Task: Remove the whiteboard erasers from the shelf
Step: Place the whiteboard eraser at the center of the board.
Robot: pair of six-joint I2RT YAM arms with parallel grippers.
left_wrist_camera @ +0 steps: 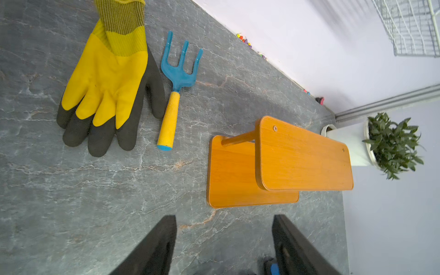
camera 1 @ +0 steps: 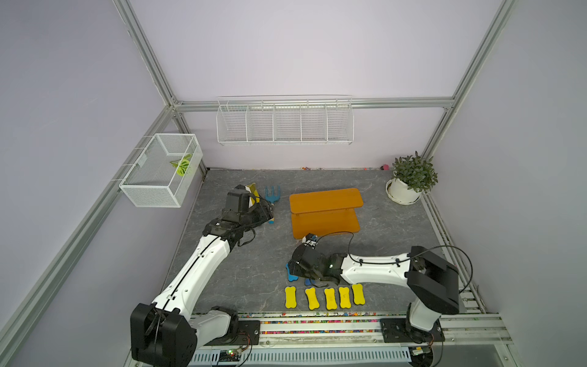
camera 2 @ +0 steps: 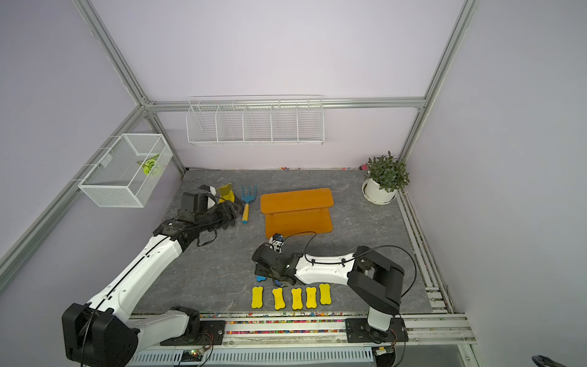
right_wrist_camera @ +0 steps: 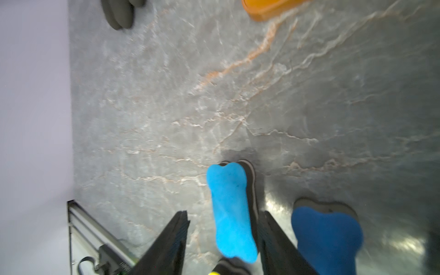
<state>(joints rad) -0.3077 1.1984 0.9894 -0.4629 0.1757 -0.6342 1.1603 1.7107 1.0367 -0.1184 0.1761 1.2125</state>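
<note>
Two white-and-black arms with black hands

The left arm [camera 1: 197, 270] and right arm [camera 1: 374, 270] wear smooth white shells dotted with small dark screw holes, between chunky black joint housings [camera 1: 435, 279] and black base plates [camera 1: 394, 330]. Thin black cables [camera 1: 349, 244] run along each, looping free near the wrist. The left hand [left_wrist_camera: 223, 245] and right hand [right_wrist_camera: 223, 214] end in two flat, tapering black fingers [left_wrist_camera: 154, 245].

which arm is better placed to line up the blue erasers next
Probably right. The right tool is open around a light blue eraser lying on the table, with a darker blue eraser beside it. The left tool is open too, but far off by the yellow glove.
</note>
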